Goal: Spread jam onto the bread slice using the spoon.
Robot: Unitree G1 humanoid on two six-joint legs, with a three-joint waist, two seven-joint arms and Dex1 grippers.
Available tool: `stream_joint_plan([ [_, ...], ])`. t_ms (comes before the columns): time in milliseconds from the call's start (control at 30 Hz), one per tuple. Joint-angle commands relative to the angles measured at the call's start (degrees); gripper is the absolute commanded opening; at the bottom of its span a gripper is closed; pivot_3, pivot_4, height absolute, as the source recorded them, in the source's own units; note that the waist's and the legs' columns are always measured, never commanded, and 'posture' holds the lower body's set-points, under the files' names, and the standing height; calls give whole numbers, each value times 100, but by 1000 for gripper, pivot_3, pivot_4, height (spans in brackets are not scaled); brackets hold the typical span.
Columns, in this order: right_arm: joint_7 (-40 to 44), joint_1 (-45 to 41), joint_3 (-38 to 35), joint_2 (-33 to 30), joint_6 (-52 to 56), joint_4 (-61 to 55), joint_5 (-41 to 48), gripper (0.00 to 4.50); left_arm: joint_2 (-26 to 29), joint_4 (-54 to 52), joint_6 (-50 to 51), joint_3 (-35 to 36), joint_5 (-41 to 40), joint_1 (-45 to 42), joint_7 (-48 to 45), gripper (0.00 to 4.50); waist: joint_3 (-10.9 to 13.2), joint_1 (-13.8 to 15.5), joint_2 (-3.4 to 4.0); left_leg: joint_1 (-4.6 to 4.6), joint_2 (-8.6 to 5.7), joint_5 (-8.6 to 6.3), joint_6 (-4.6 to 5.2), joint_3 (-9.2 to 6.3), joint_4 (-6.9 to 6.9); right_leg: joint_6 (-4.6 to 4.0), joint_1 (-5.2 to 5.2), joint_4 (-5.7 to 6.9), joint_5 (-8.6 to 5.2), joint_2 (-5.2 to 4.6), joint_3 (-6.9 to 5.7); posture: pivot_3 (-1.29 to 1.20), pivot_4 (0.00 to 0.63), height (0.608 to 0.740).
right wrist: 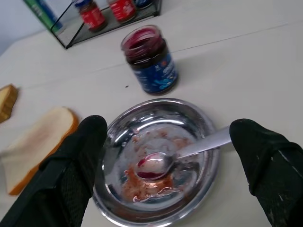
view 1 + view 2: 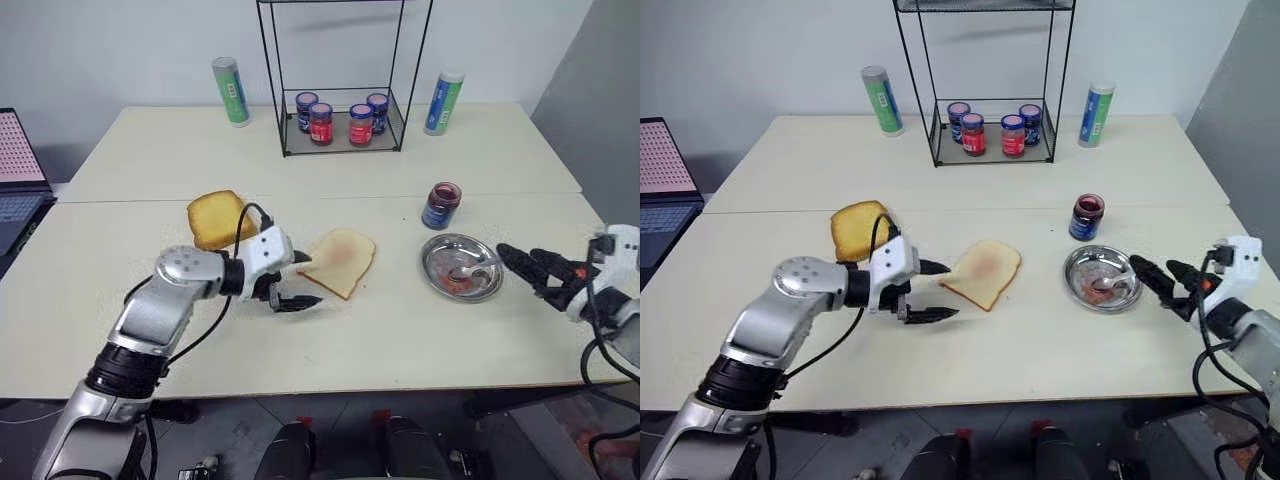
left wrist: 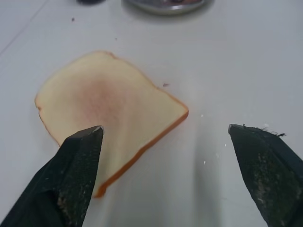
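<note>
From the head camera you see the bread slice [image 2: 341,262] lying flat mid-table, the left gripper [image 2: 297,282] just beside its near-left edge, jaws spread and empty. To its right sits the round steel dish [image 2: 436,272], with the right gripper [image 2: 527,264] close by on its right. Your left wrist view shows both fingers [image 3: 75,175] wide apart, one over the slice's corner. Your right wrist view shows parted fingers [image 1: 75,165] framing the dish, the spoon [image 1: 163,161] resting inside among smears of jam [image 1: 137,185], an open jar [image 1: 150,60] behind.
</note>
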Motion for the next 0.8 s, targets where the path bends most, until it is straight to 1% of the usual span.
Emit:
stream_joint_plan([
  [33,-23,-248,-418,160,-21,849,327,4500,-1,-536,572,405,-716,-139,-54,4469,0,0,-1,-1,0,0,0,1,0,0,1,0,0,0,-1,0,150,740],
  [67,31,-334,-432,197,-15,1181,366,4500,-80,-610,658,463,-844,-189,13,4469,1,-1,-3,0,0,0,0,3,1,0,3,-1,0,0,-1,0,150,740],
  [100,-21,-579,-511,285,74,1682,526,4500,-203,-615,663,401,-831,-256,124,4469,1,4,-2,1,1,0,0,8,3,0,5,-3,0,1,-2,0,150,740],
  [200,0,-1174,-579,383,248,2666,741,4500,-554,-634,451,216,-772,-387,351,4469,3,4,2,20,-2,0,0,17,2,0,27,-5,0,-1,0,0,150,740],
  [300,130,-1476,-521,324,220,3248,643,4500,-757,-699,527,174,-855,-476,436,4469,3,3,4,32,-4,0,0,28,-1,0,34,-7,0,0,7,0,150,740],
  [467,464,-1774,-230,298,-13,3945,303,4500,-803,-729,477,42,-774,-488,520,4469,3,2,4,31,-5,-1,1,31,-3,-1,33,-11,0,2,8,0,150,740],
  [767,833,-2038,-32,353,-220,4451,2,4500,-732,-857,539,60,-837,-415,581,4469,3,-76,3,38,-4,-1,1,37,-1,-1,36,-8,0,7,12,0,150,740],
  [800,885,-2103,-10,360,-303,4562,-61,4328,-738,-872,548,57,-842,-422,587,4497,3,-86,3,37,-4,-1,1,37,-1,0,36,-9,0,7,13,0,150,740],
])
